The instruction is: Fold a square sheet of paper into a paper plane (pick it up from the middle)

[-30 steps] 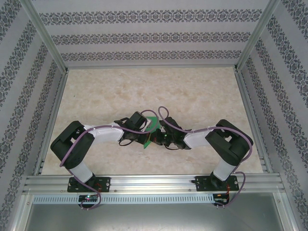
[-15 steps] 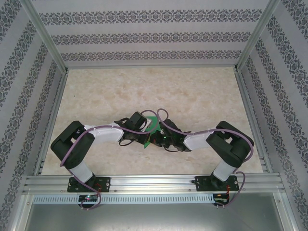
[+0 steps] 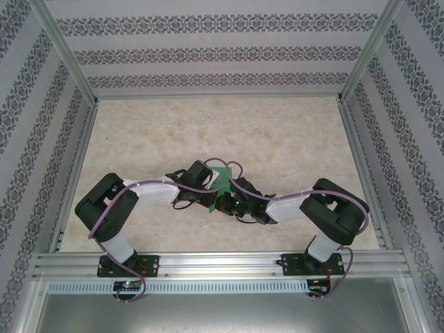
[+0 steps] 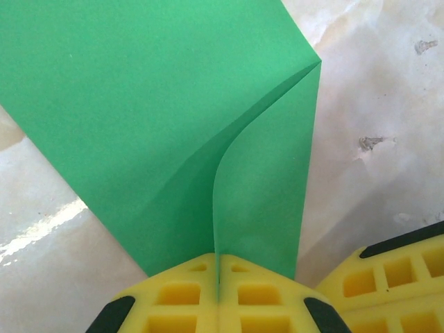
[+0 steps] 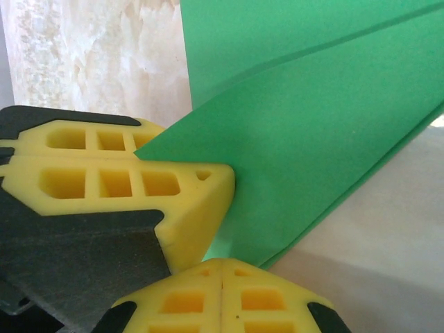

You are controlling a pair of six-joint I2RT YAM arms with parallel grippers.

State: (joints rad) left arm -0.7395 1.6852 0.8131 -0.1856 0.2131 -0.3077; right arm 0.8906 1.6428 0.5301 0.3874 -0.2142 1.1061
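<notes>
The green paper [image 4: 159, 104], folded over into 2 layers, is near the middle of the table [image 3: 277, 139]. The left gripper [image 4: 218, 267] is clenched on its edge. Just beside it, the right gripper [image 5: 222, 267] is clamped on the paper too.

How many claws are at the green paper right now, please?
2. The left claw is shut on the green paper where its flap curls. The right claw, also shut, sits just beside it at the paper's edge, though its hold there is unclear.
</notes>
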